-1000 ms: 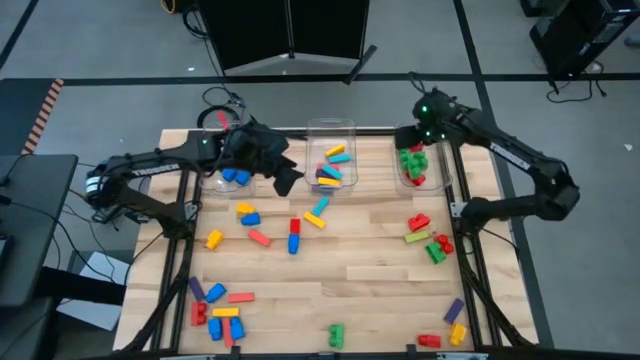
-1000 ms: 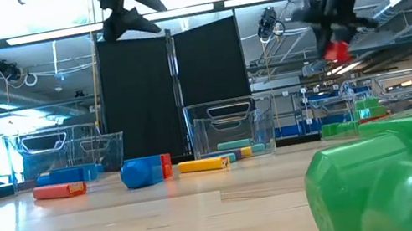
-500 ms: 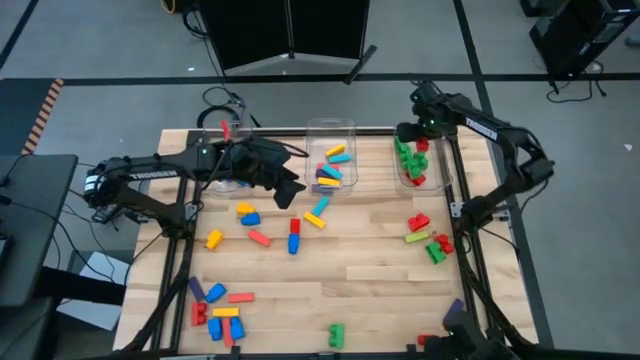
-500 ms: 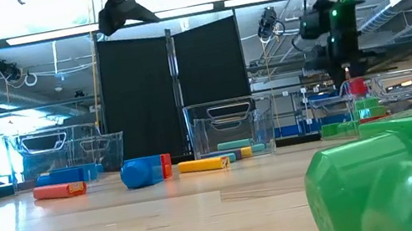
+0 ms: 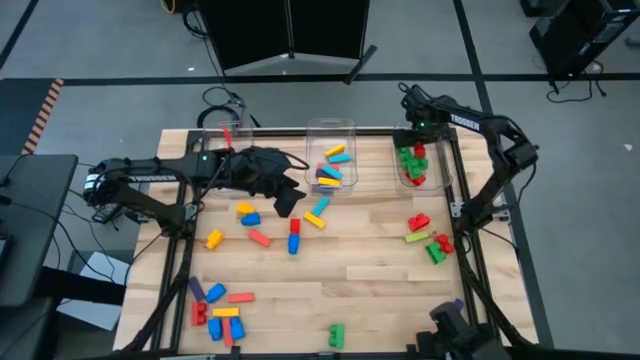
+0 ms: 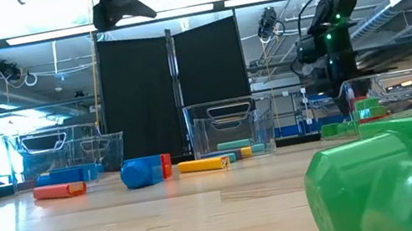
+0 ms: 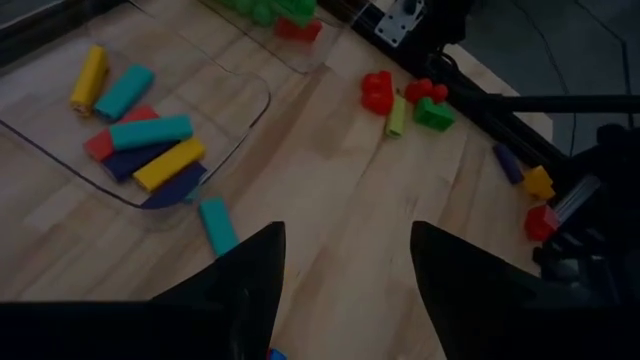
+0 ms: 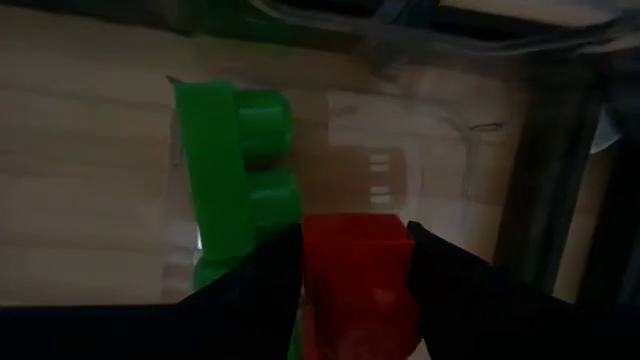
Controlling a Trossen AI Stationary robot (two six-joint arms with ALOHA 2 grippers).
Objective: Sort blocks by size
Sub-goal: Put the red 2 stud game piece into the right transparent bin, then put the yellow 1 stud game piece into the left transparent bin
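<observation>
right gripper (image 8: 352, 262) lowered into right bin (image 5: 434, 180) with red block (image 8: 358, 275), left gripper (image 5: 287, 200) shifted slightly

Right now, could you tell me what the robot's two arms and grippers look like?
Both arms are black, slender and jointed. The right arm carries white TROSSEN lettering and a green light near its wrist. Each gripper, left and right, ends in two dark pointed fingers.

left hand (image 7: 345, 290): fingers apart, empty, above worktop (image 7: 330, 190) | clear bin (image 7: 255, 110): yellow, cyan, red, purple long blocks (image 7: 150, 150) | cyan block (image 7: 217, 225) just outside bin | red, green blocks (image 7: 405, 100) near edge
</observation>
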